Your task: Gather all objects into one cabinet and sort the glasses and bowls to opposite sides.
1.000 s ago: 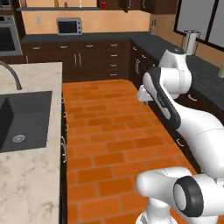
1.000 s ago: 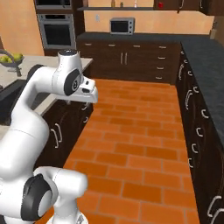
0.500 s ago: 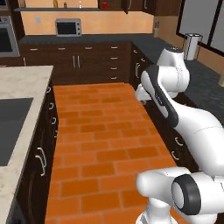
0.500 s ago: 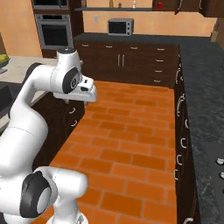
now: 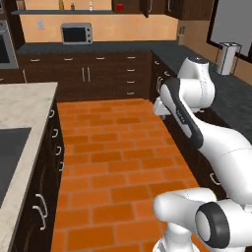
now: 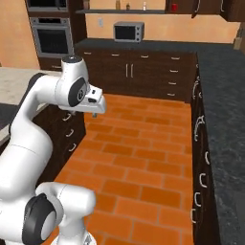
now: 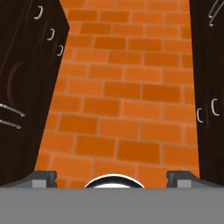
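Note:
My gripper [image 5: 158,107] hangs over the brick floor between the island and the right-hand base cabinets, also seen as gripper [image 6: 95,106]. In the hand view its two dark fingertips [image 7: 43,177] stand far apart, open, with only floor ahead of them. High on the back wall a small red cup [image 5: 120,7] sits inside the dark wall cabinet [image 5: 147,6], whose door stands ajar; the same red cup [image 6: 174,7] shows in the right base view. The tumbler and the bowl are out of view.
A microwave [image 5: 76,33] sits on the back counter, with a wall oven [image 6: 50,36] to its left. The pale island counter [image 5: 24,103] runs along the left. A dark counter [image 6: 225,95] runs along the right, with a paper-towel stand [image 5: 227,58] on it.
The whole scene has shifted: the base has driven on, so the island and sink slid off to the left and the back wall came nearer. The arm holds the same pose.

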Controlling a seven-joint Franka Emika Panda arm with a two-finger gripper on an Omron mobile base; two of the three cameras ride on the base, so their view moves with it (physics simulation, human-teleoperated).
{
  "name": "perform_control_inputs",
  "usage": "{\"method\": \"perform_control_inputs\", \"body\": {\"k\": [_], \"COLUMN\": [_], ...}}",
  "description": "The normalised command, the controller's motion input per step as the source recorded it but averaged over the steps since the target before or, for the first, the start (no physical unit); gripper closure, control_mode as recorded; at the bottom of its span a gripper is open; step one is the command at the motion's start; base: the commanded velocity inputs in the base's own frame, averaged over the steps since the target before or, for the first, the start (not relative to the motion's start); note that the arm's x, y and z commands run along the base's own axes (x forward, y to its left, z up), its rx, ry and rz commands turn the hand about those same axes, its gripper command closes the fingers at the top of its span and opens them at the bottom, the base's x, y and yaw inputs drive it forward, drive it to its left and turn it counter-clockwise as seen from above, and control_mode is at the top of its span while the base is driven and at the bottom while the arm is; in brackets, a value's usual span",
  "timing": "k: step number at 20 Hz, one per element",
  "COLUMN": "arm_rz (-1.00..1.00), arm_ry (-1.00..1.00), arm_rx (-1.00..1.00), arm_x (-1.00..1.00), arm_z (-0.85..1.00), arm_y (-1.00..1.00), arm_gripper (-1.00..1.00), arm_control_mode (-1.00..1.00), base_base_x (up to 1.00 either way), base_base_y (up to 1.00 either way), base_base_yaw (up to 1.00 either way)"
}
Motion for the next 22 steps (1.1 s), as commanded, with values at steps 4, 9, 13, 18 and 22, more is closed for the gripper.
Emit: {"method": "perform_control_inputs", "body": {"k": [4, 9, 13, 18, 22], "arm_rz": [0.00, 0.00, 0.00, 0.00, 0.00], "arm_ry": [0.00, 0.00, 0.00, 0.00, 0.00], "arm_rx": [0.00, 0.00, 0.00, 0.00, 0.00], "arm_x": [0.00, 0.00, 0.00, 0.00, 0.00], "arm_z": [0.00, 0.00, 0.00, 0.00, 0.00], "arm_y": [0.00, 0.00, 0.00, 0.00, 0.00], "arm_gripper": [-1.00, -1.00, -1.00, -1.00, -1.00], "arm_control_mode": [1.00, 1.00, 1.00, 1.00, 1.00], "base_base_x": [1.00, 1.00, 0.97, 0.79, 0.86], "base_base_y": [0.00, 0.04, 0.25, 0.13, -0.36], "base_base_yaw": [0.00, 0.00, 0.04, 0.13, 0.07]}}
